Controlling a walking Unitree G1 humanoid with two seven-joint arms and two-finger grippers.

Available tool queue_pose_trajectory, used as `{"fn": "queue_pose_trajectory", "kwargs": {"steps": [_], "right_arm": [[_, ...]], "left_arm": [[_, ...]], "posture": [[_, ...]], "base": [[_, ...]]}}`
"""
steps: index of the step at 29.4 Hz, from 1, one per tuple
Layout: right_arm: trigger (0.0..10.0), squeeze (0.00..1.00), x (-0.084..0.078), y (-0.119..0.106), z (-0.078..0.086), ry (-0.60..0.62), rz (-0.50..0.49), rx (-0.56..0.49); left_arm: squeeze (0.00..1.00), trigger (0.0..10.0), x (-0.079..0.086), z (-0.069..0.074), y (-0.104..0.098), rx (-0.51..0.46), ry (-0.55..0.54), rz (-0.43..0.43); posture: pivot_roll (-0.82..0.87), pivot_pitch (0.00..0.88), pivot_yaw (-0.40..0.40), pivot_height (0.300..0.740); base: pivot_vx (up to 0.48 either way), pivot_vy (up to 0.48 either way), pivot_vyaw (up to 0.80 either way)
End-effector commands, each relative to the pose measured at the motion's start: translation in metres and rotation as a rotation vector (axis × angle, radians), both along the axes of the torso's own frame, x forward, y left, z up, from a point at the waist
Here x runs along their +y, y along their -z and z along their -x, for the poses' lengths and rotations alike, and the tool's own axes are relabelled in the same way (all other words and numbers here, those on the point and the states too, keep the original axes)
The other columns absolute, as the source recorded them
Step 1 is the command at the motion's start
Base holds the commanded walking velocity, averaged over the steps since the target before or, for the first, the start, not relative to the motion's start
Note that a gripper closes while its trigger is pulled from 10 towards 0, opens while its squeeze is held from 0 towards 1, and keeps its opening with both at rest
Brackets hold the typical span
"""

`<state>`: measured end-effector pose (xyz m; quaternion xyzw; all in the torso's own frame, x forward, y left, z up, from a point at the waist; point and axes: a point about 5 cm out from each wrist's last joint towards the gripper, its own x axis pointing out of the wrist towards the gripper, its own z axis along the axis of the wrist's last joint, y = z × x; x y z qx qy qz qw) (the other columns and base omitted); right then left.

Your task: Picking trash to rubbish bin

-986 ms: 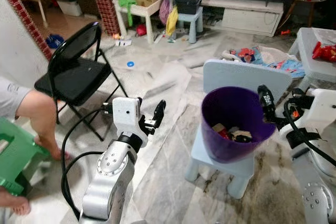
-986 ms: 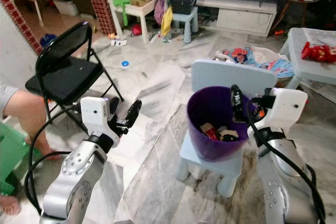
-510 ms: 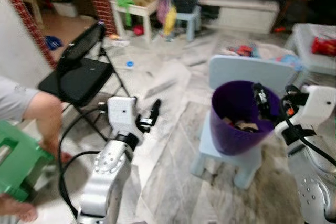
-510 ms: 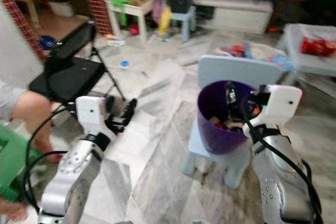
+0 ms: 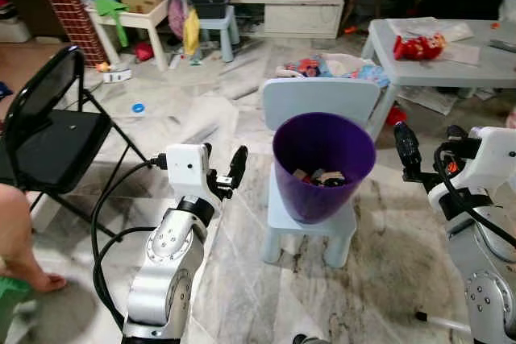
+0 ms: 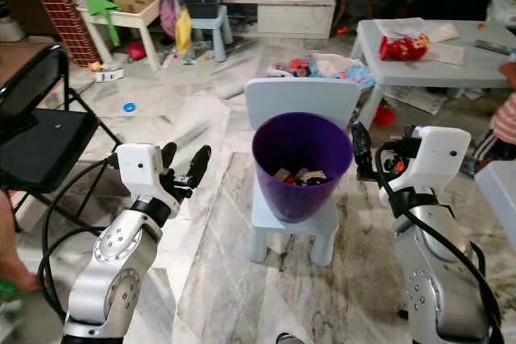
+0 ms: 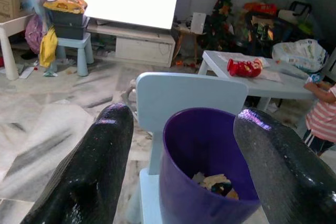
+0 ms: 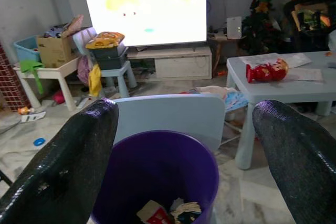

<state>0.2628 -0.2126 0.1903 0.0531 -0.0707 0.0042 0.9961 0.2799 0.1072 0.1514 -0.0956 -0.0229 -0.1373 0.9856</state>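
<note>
Both pairs of black fingers are spread wide and empty. The left gripper (image 5: pixel 229 168) and right gripper (image 6: pixel 357 149) flank a purple rubbish bin (image 5: pixel 324 165), holding scraps of trash (image 5: pixel 318 176), standing on a pale blue child's chair (image 5: pixel 319 118). Both arms are raised forward.

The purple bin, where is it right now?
The purple bin sits on the seat of a little pale blue chair in the middle of the left eye view, between the left gripper and the right gripper.
</note>
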Motion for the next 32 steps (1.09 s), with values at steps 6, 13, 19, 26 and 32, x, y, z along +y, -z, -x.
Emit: {"fn": "queue_pose_trajectory", "kwargs": {"steps": [6, 13, 19, 26, 32], "right_arm": [[10.0, 0.0, -0.0027, -0.0032, -0.0003, 0.005, 0.019, -0.003], [10.0, 0.0, -0.0026, -0.0027, 0.0003, 0.003, 0.022, 0.0], [10.0, 0.0, -0.0021, -0.0026, 0.0005, 0.002, 0.024, 0.001], [10.0, 0.0, -0.0022, -0.0024, 0.0009, 0.004, 0.026, 0.003], [10.0, 0.0, -0.0023, -0.0024, 0.001, 0.004, 0.027, 0.002]], "left_arm": [[0.0, 10.0, 0.0047, -0.0029, 0.0001, -0.004, -0.018, 0.009], [0.0, 10.0, 0.0041, -0.0027, 0.0011, -0.002, -0.016, 0.013], [0.0, 10.0, 0.0042, -0.0025, 0.0018, 0.001, -0.017, 0.013], [0.0, 10.0, 0.003, -0.0024, 0.002, 0.002, -0.013, 0.013], [0.0, 10.0, 0.0027, -0.0026, 0.0021, 0.001, -0.012, 0.013]], "posture": [[-0.06, 0.073, 0.001, 0.74], [-0.06, 0.075, 0.001, 0.74], [-0.06, 0.078, 0.001, 0.74], [-0.06, 0.079, 0.002, 0.74], [-0.06, 0.08, 0.002, 0.74]], "base": [[0.134, 0.0, -0.8], [0.118, 0.0, -0.8], [0.0, 0.0, -0.8], [0.0, 0.0, -0.8], [0.0, 0.0, -0.8]]}}
